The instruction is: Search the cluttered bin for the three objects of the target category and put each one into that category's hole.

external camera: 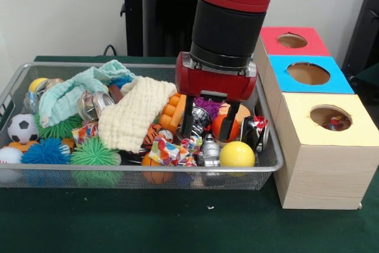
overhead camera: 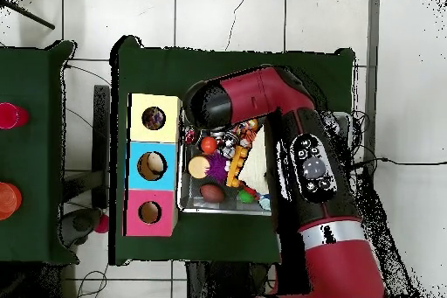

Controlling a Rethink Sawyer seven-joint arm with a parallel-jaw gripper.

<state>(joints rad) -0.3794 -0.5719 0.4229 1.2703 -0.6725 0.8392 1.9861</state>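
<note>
My gripper (external camera: pixel 208 120) hangs open above the right part of the wire bin (external camera: pixel 59 169), its black fingers (external camera: pixel 188 117) spread. Between them sit a crushed silver can (external camera: pixel 201 119) and an orange ball (external camera: pixel 221 127); the right finger stands just in front of the ball. A yellow ball (external camera: pixel 237 154) lies nearer the front rim, and a second dented can (external camera: pixel 256 132) lies right of the gripper. Three wooden boxes stand beside the bin, each with a round hole: red (external camera: pixel 293 41), blue (external camera: pixel 308 74), yellow (external camera: pixel 328 117). In the overhead view the arm (overhead camera: pixel 262 102) hides the gripper.
The bin also holds a cream waffle cloth (external camera: pixel 135 114), a mint cloth (external camera: pixel 74 90), green (external camera: pixel 93 153) and blue (external camera: pixel 45 152) spiky balls, a small soccer ball (external camera: pixel 22 127) and a printed fabric scrap (external camera: pixel 169 152). Something colourful shows inside the yellow box's hole (external camera: pixel 337 124).
</note>
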